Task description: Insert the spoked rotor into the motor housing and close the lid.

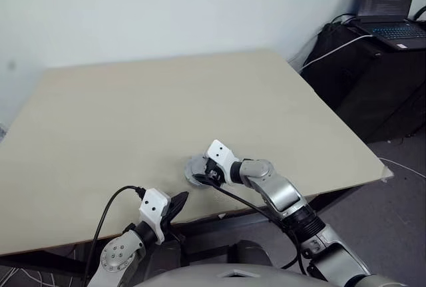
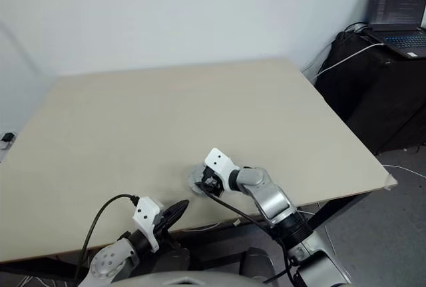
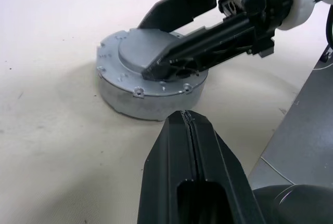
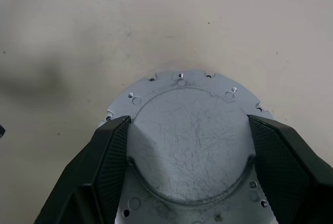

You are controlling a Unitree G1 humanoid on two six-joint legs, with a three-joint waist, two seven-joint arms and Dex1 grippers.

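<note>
While the lid (image 3: 151,73) lies on the motor housing on the beige table (image 1: 200,100), the right tool (image 4: 187,146) seemingly straddles it, left tool (image 3: 190,130) closed.

Head stereo pair looks forward and down over counter (image 1: 166,100), far off, both arms in frame. Left wrist camera low, close, faces lid (image 3: 151,63) side-on. Right wrist camera close above same lid, looking down.

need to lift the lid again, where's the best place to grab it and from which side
Grip the lid across its raised round centre, coming from above. That boss has a stepped edge for the fingers, and the right gripper already straddles it; the outer flange looks too thin and low to pinch.
</note>
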